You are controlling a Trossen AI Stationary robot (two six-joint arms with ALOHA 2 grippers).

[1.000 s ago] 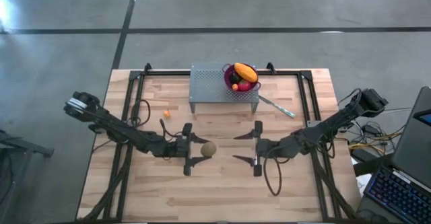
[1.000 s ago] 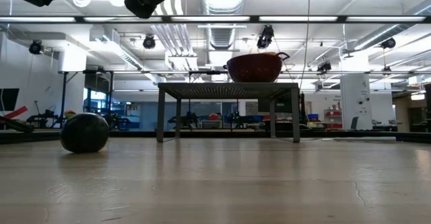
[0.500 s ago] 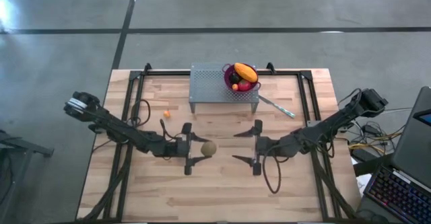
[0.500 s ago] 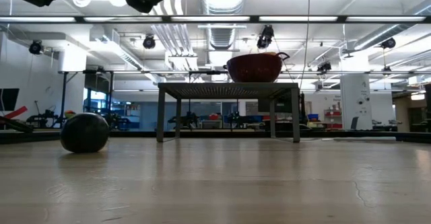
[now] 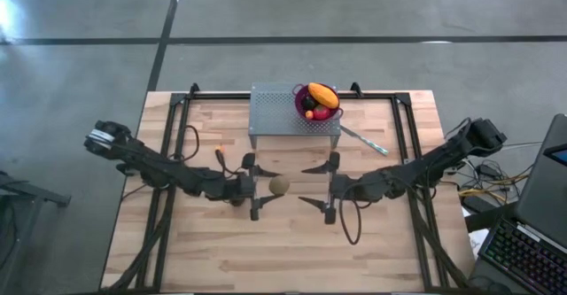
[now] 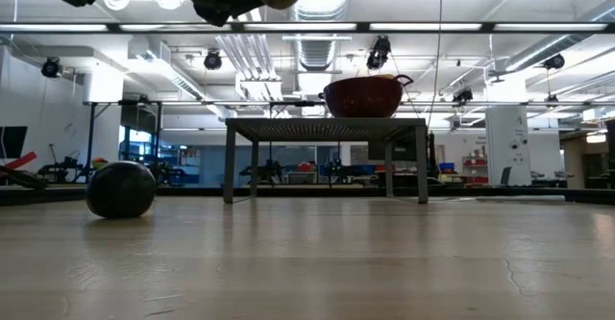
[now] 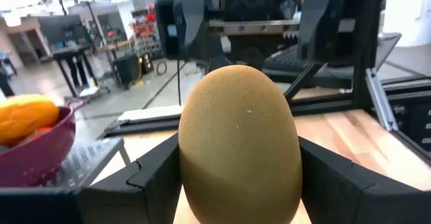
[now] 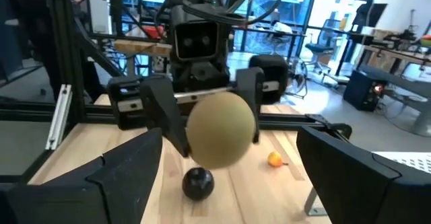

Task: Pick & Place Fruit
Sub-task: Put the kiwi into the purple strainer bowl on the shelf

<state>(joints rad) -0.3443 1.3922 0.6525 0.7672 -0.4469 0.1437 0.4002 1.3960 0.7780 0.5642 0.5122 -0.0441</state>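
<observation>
The left gripper (image 5: 268,185) holds its fingers closed on something. The right gripper (image 5: 316,184) faces it, fingers wide apart.

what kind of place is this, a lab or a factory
Most likely a robotics lab or workshop. The wooden table sits on bare concrete floor, exposed ducts and strip lights run overhead, and office chairs and workbenches stand by big windows behind.

Overhead looks down, low looks level; wrist cameras face each other
</observation>
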